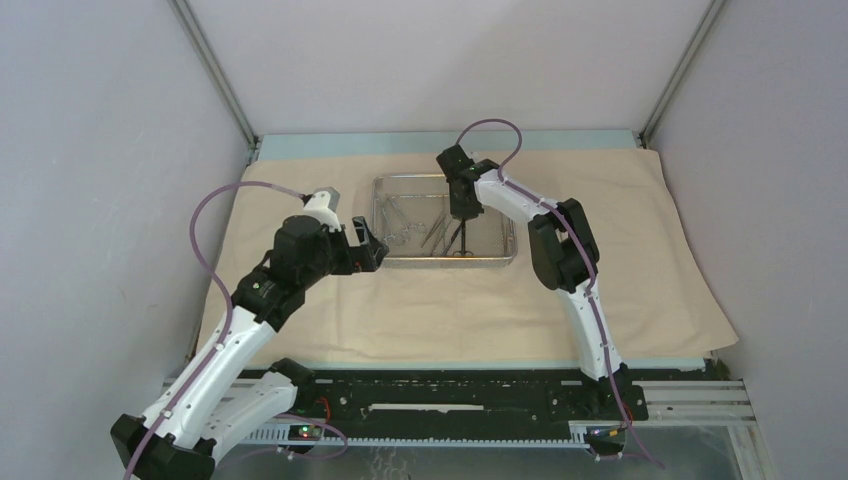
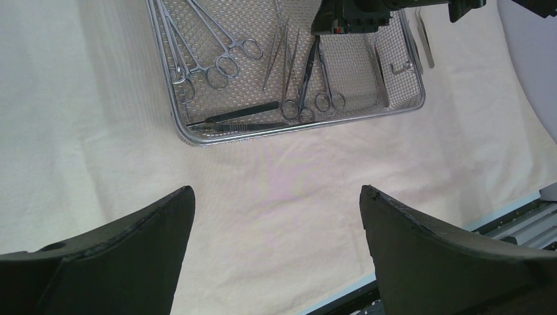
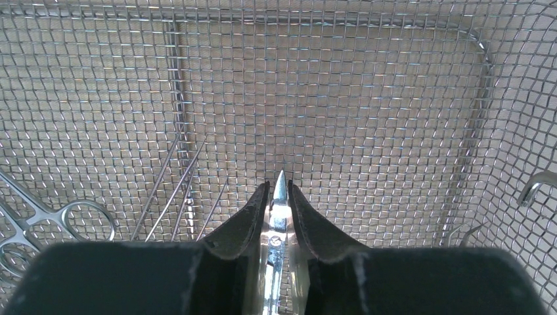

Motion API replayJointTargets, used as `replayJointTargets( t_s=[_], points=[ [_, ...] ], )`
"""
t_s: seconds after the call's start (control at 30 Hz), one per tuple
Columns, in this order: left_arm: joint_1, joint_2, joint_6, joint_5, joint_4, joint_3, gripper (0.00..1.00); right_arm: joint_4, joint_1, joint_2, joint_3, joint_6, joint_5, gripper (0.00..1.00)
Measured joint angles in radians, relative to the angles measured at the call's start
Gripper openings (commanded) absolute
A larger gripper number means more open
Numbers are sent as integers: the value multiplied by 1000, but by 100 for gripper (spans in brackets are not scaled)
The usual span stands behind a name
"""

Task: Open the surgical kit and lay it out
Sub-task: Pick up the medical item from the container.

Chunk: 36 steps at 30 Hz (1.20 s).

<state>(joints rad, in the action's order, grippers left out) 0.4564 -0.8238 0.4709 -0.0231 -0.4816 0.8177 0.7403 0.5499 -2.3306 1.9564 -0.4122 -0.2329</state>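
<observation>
"Gripping what, with your right pincer?"

"I had it clenched on a steel instrument. Its pointed tip stuck out between my two fingers, just above the mesh."

"And where was that?"

"Inside the mesh tray, toward its right half. The tray sat on the beige cloth, about midway between the left and right edges of the bench and closer to the far edge than the near one. The cloth lay opened flat over most of the bench."

"What else was in the tray?"

"Ring-handled clamps lay in the left half, rings toward the near rim. Slim dark handles lay along that near rim. More ringed handles rested beside the piece I held, and I couldn't tell which rings were its own."

"Your left pincer?"

"Released, fingers spread wide, grasping nothing. It hung over bare cloth, near the tray's near-left corner, apart from the rim."
</observation>
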Motion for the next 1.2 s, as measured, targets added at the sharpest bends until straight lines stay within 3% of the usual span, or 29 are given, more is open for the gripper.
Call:
replayJointTargets(
  t_s=[0.27, 0.63, 1.2],
  points=[
    [0, -5, 0, 0, 2, 0, 100, 0, -16, -3, 0, -8, 16, 21],
    [0, -23, 0, -1, 3, 0, 100, -6, -20, -5, 0, -17, 40, 0],
    [0, -27, 0, -1, 3, 0, 100, -45, -34, 28, -46, 10, 51, 0]
  ],
)
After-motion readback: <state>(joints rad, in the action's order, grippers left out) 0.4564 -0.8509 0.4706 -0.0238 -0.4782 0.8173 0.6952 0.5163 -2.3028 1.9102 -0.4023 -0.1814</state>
